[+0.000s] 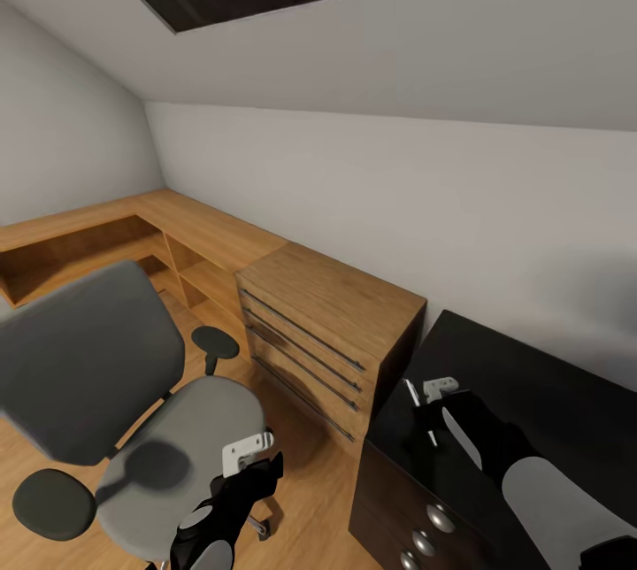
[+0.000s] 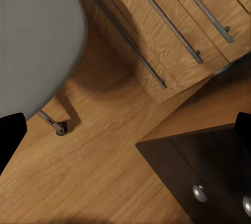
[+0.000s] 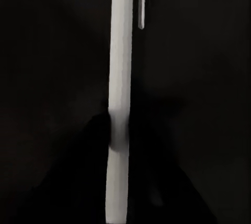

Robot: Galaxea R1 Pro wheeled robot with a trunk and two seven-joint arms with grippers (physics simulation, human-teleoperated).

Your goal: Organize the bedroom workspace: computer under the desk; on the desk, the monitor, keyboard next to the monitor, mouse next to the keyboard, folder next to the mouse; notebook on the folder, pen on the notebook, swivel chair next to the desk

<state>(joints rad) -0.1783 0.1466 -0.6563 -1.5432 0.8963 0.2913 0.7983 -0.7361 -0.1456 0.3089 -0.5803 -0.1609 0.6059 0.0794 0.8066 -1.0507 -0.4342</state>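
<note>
At the far left a low open wood shelf unit (image 1: pixel 80 238) runs along the wall, its left end cut off by the frame. In front of it stands the swivel chair (image 1: pixel 133 393), grey back and seat toward me, one black armrest (image 1: pixel 53 504) near and one far; its base is mostly hidden under the seat, though my left wrist view catches one chrome leg and caster (image 2: pixel 55 125) on the wood floor (image 2: pixel 89 177). My left gripper (image 1: pixel 252 455) hovers over the seat's right edge; in the left wrist view my fingers (image 2: pixel 10 135) show only as dark slivers at the borders, spread wide with nothing between them. Right of the chair is the light wood dresser (image 1: pixel 332 322) with long bar handles. Right again, the black counter (image 1: pixel 531 375), its drawers with silver knobs (image 1: pixel 438 517) near me. My right gripper (image 1: pixel 425 397) is over the counter's left end, closed on the pen (image 3: pixel 120 78), a pale stick against near-total black; its lower end is cut off.
</note>
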